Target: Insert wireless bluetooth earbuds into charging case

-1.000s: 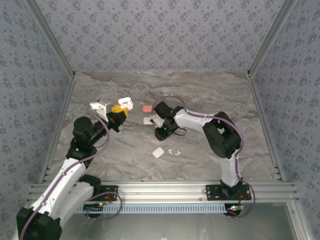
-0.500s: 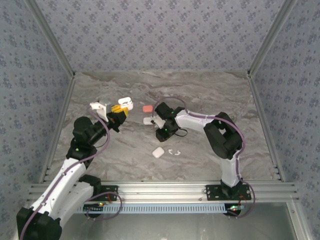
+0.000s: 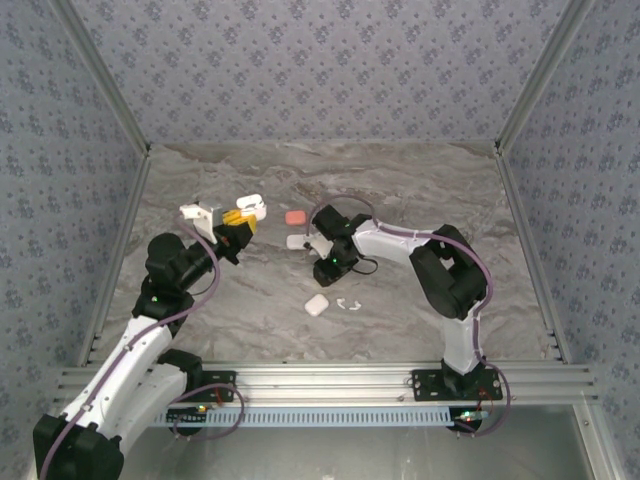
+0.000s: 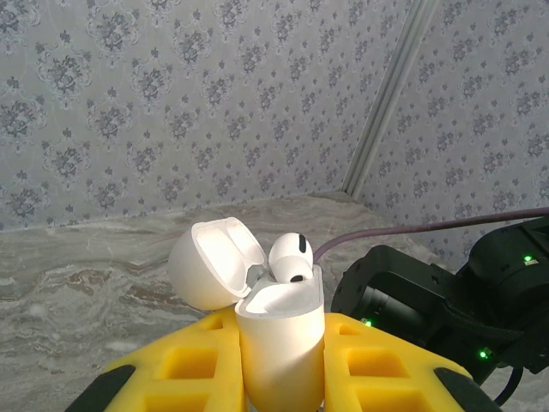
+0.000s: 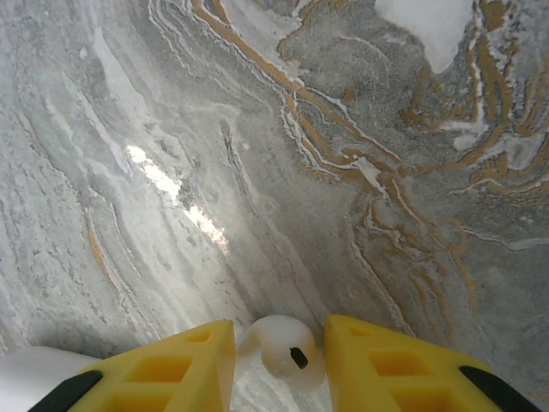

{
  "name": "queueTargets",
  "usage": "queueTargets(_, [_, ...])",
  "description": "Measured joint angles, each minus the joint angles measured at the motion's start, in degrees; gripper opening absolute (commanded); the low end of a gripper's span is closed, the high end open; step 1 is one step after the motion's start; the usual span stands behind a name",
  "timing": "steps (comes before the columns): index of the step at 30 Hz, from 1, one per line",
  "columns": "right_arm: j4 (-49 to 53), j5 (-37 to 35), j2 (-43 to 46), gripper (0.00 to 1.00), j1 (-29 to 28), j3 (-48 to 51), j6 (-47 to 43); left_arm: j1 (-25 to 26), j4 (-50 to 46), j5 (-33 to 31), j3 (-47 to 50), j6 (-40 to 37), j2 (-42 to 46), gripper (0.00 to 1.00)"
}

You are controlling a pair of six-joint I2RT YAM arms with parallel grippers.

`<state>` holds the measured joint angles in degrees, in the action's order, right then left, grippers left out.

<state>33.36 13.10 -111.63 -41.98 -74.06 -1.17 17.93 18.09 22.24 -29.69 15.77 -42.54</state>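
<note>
Now: left gripper [image 4: 280, 371] was clamped on the open white charging case [image 4: 280, 330], lower centre, one seated earbud [image 4: 290, 256] inside. Right gripper [image 5: 276, 333] was part open around a second white earbud [image 5: 283, 354], bottom centre. Overhead, the case lay left of it, apart.

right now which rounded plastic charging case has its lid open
The white case clamped in the left gripper: lid flipped back, white earbud seated. The coral case and the near white case lie shut.
</note>
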Motion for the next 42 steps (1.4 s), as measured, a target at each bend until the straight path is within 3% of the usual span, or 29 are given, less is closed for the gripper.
queueTargets(13, [0.3,0.9,0.3,0.2,0.5,0.3,-0.8,0.0,-0.1,0.0,0.0,0.0,-0.7,0.0])
queueTargets(22, [-1.5,1.4,3.0,0.18,1.6,2.3,0.1,0.1,-0.1,0.3,0.0,0.0,-1.1,0.0])
queueTargets(34, [-7.3,-0.5,30.9,0.18,7.8,6.4,1.8,7.4,2.9,0.8,-0.2,0.2,-8.7,0.0])
queueTargets(42, [-12.1,-0.5,41.7,0.18,8.7,6.5,1.3,13.0,6.1,3.2,-5.3,-0.7,-17.0,0.0])
